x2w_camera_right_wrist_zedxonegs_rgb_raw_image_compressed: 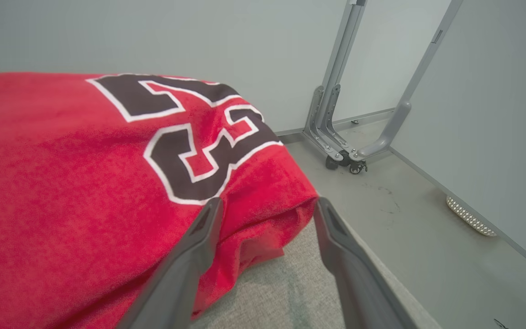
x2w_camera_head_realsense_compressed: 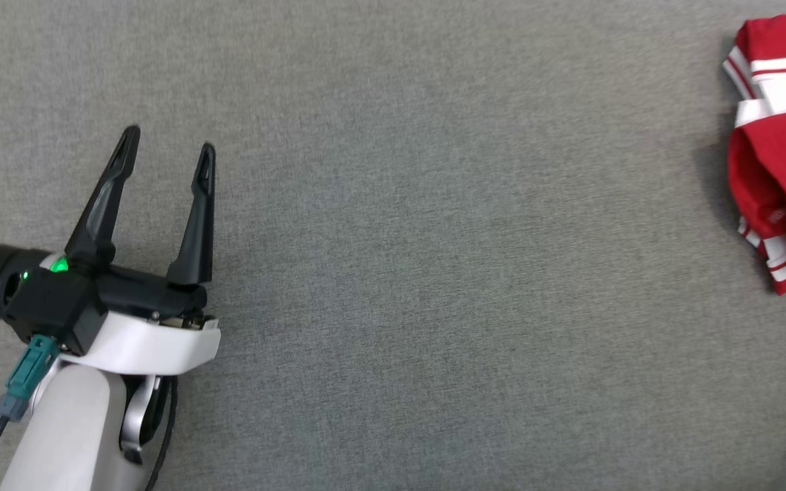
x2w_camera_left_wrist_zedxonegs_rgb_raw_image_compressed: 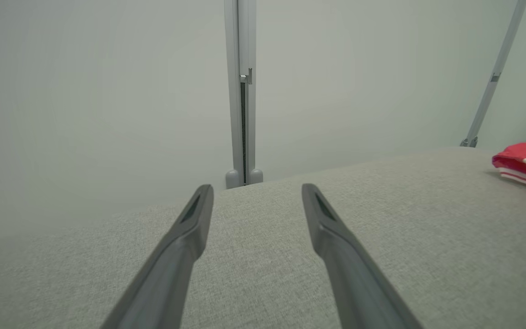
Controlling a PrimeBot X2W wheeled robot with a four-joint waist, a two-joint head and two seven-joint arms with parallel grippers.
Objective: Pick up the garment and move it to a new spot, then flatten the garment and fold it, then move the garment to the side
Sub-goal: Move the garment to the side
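We see our left claw (x2w_camera_head_realsense_compressed: pixel 170 141) wide open and empty over the grey table (x2w_camera_head_realsense_compressed: pixel 434 273). Our right claw (x2w_camera_right_wrist_zedxonegs_rgb_raw_image_compressed: pixel 268 205) is spread, gripping nothing, at a corner of the folded red shirt (x2w_camera_head_realsense_compressed: pixel 785 136) near the table's right edge.

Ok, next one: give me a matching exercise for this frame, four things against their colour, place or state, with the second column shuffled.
Column one:
1. left claw
2. right claw
3. garment
4. number print

Column two:
A. black, outlined in white
B. open, at the garment's corner
C. red with white stripes
D. open, above bare grey table

Pairs: 1-D, 2-B, 3-C, 4-A.
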